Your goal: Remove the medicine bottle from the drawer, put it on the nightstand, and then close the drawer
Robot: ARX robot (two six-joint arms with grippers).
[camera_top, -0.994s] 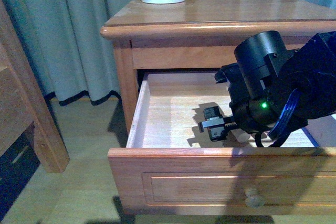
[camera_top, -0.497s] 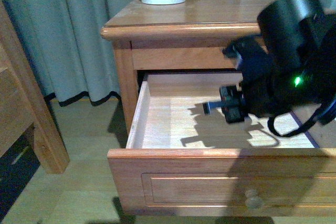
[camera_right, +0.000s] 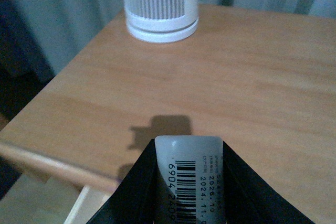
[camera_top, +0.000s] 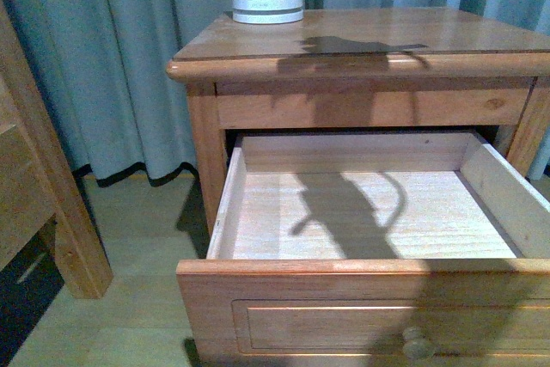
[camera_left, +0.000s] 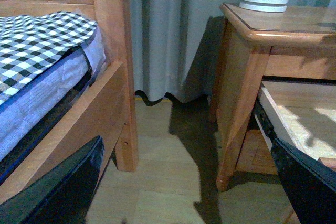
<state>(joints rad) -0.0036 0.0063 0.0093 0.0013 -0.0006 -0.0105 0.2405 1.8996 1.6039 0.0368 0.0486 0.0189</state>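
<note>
Medicine bottle (camera_right: 189, 179), barcode label facing the right wrist camera, clamped between the two black fingers (camera_right: 137, 190) of the right claw (camera_right: 189, 153). The bottle hangs in the air above the tabletop (camera_right: 273, 77) of the nightstand (camera_top: 202, 126), over its front part and well apart from the white ribbed appliance (camera_right: 160, 3) at the back. The shadow (camera_right: 160, 129) of bottle and claw falls on the wood just ahead. The drawer (camera_top: 258, 221) stands pulled out, its pale floor bare, and its knob (camera_top: 418, 345) is untouched. The left claw (camera_left: 186, 145) is held low beside the bed frame (camera_left: 113, 77), fingers apart and gripping nothing.

Step in hand, as judged: the placing, with the bottle out of the drawer but not yet set down. The next move calls for a descent until the base meets the wood, with the bottle upright and clear of the front edge. The fingers then part, and the drawer front is pushed shut.
</note>
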